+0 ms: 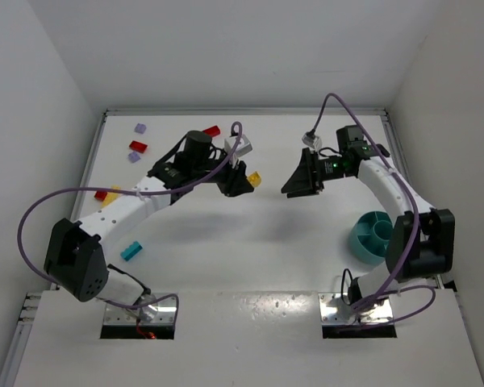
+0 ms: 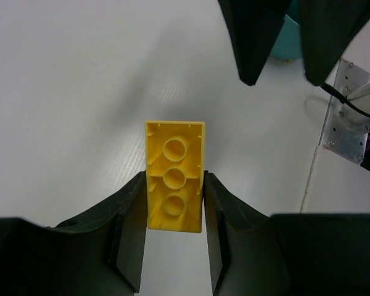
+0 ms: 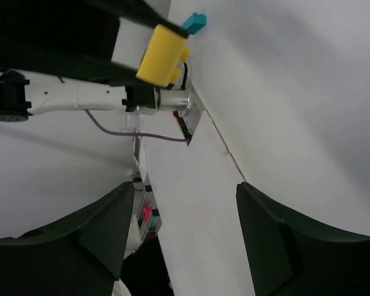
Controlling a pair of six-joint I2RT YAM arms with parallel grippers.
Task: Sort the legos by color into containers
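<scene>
Top view, left to right: white table (image 1: 250,250) is boxed in by white walls at 9, 12 and 3 o'clock, with a thin rim strip along the left and far edges. Loose bricks crowd the 10 o'clock corner: purple brick (image 1: 139,127), red brick (image 1: 138,146), and far red brick (image 1: 212,130) nearer 12. Cyan brick (image 1: 131,251) lies alone at 8 o'clock, just beside the left arm. Open room is the table middle and the strip toward the near edge. Left gripper (image 1: 244,184) hangs centre-left, jaws nearly closed, clamped on the long sides of the yellow brick (image 2: 174,185). The brick's hollow underside faces the wrist camera, with three round tubes in a row. It is smooth glossy plastic, and the front half sticks out past the fingertips. Right gripper (image 1: 302,181) faces it from the 3 o'clock side, near but apart, jaws spread wide, gripping and touching nothing. Its fingers (image 3: 98,234) are matte black and wedge-shaped. Teal dish (image 1: 375,234) sits at 4 o'clock near the right edge. It is round with a central ring and divider walls, partly hidden by the right arm; contents can't tell.
</scene>
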